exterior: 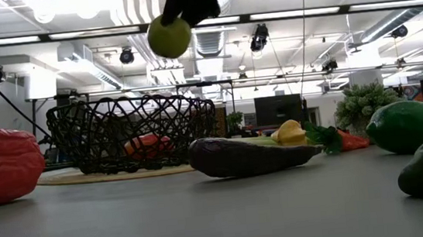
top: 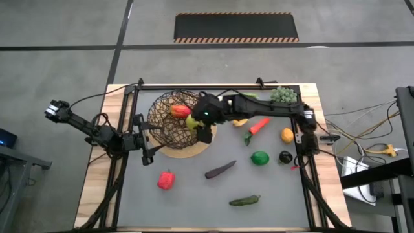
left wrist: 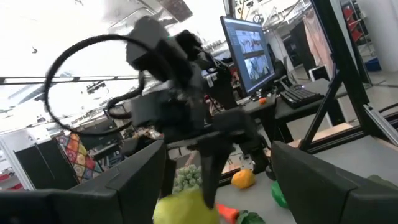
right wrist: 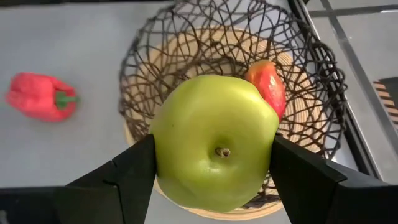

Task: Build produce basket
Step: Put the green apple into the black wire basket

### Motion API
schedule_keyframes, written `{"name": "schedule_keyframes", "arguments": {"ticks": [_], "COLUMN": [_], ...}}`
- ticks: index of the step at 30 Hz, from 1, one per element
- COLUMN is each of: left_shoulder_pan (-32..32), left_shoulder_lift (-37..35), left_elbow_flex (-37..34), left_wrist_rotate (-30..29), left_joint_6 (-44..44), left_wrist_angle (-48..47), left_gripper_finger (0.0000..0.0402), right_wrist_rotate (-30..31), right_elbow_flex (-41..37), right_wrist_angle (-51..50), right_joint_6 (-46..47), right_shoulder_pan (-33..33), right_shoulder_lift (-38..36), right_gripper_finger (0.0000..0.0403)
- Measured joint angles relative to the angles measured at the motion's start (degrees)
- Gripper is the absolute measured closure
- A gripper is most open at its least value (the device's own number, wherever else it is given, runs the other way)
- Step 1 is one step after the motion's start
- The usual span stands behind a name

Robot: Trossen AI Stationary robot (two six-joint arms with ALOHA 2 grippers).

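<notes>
The dark wire basket (top: 169,123) stands on its tan base disc at the table's far left, with a red pepper (right wrist: 267,84) lying inside. My right gripper (top: 199,120) reaches in from the right, shut on a green apple (right wrist: 214,124) high over the basket's right part; the low view shows the apple (exterior: 168,35) well above the rim. My left gripper (top: 149,139) waits open beside the basket's left rim, touching nothing. Other produce lies on the grey mat: a red pepper (top: 166,179), an eggplant (top: 220,170), a cucumber (top: 244,201) and a lime (top: 259,157). My right gripper pinches the apple between its two fingers, one on each of its opposite sides (right wrist: 163,155). The fingers (right wrist: 124,177) slant downward, coming from the table's right. The apple hangs clear in the air above the basket, its dimpled end turned toward the wrist camera.
A spiky grey-green plant (top: 283,96) stands at the far right corner. A carrot (top: 259,126), a yellow-orange fruit (top: 287,135) and a dark item (top: 285,156) lie right of the basket. A dark frame rail (top: 220,86) runs along the table's far edge.
</notes>
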Motion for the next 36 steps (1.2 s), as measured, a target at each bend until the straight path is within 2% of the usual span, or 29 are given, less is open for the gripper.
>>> {"name": "schedule_keyframes", "arguments": {"ticks": [5,11,19,36], "left_shoulder_pan": [0.0,0.01,0.01,0.0], "left_shoulder_lift": [0.04,0.07,0.03,0.07], "left_elbow_flex": [0.0,0.0,0.0,0.0], "left_wrist_rotate": [0.0,0.0,0.01,0.01], "left_joint_6": [0.05,0.29,0.32,1.64], "left_wrist_angle": [0.01,0.02,0.04,0.02], "left_gripper_finger": [0.013,0.013,0.013,0.013], "right_wrist_rotate": [-1.57,-1.46,-1.64,-1.53], "right_elbow_flex": [6.48,10.67,11.19,10.85], "right_wrist_angle": [-4.05,-5.45,-5.48,-4.4], "right_joint_6": [-1.24,-3.12,-4.41,-4.82], "right_shoulder_pan": [-2.09,-4.18,-6.74,-8.33], "right_shoulder_lift": [5.09,10.41,14.62,18.59], "right_gripper_finger": [0.0141,0.0141,0.0141,0.0141]}}
